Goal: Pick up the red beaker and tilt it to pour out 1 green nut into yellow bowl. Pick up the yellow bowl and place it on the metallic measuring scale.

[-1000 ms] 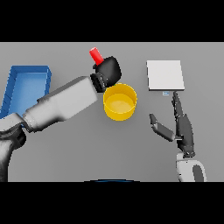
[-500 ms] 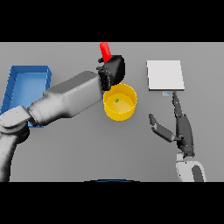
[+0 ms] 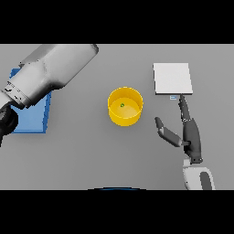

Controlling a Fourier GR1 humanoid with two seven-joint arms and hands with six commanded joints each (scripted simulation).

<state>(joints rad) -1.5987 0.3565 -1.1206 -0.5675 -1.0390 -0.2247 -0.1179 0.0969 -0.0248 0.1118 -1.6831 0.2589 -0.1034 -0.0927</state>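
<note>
The yellow bowl [image 3: 125,114] stands mid-table with one small green nut [image 3: 122,105] lying inside it. Right of it and farther back lies the flat metallic measuring scale [image 3: 172,78]. My right hand [image 3: 189,134] rests open on the table just in front of the scale and right of the bowl, fingers straight toward the scale and thumb spread toward the bowl, apart from both. My left forearm [image 3: 50,73] crosses the upper left; its hand is out of the picture. No red beaker shows.
A blue tray [image 3: 32,119] sits at the left edge of the table, partly covered by my left forearm.
My left arm has swung up and away from above the bowl, taking its hand and the red beaker out of view. The right hand has stayed put.
</note>
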